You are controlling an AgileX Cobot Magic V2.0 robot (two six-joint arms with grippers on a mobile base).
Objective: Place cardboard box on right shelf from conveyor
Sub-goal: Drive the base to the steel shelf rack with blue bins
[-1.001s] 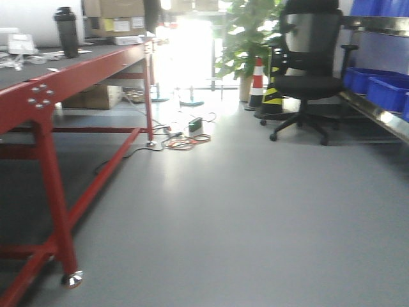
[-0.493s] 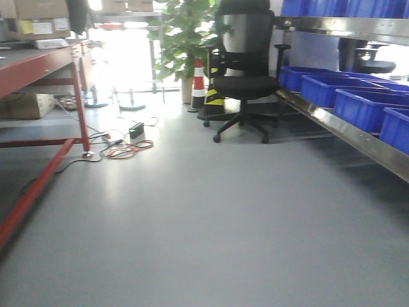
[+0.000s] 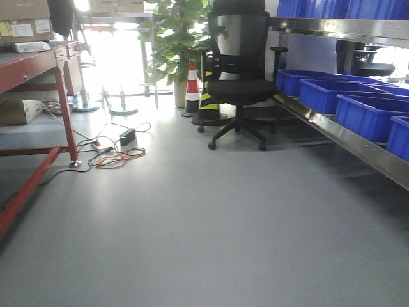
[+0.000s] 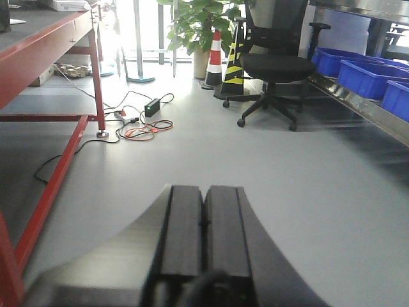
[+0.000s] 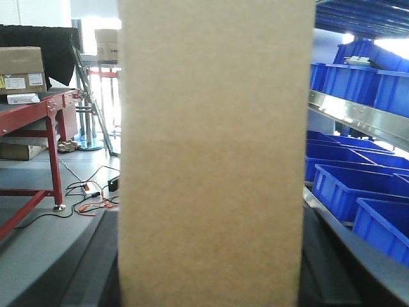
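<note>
My left fingers [image 4: 185, 224] press flat together above the grey floor [image 4: 307, 173], holding nothing. My right fingers [image 5: 102, 275] clamp the cardboard box [image 5: 214, 160] from both sides. It stands upright and fills the wrist view. Just right of it runs the right shelf [image 5: 358, 118], its steel lip above blue bins [image 5: 345, 185]. Farther off stand a black office chair [image 3: 238, 70] and a red-framed desk [image 3: 32, 64].

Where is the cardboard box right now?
The cardboard box fills the middle of the right wrist view, between the red-framed table on its left and the blue bins on its right.
</note>
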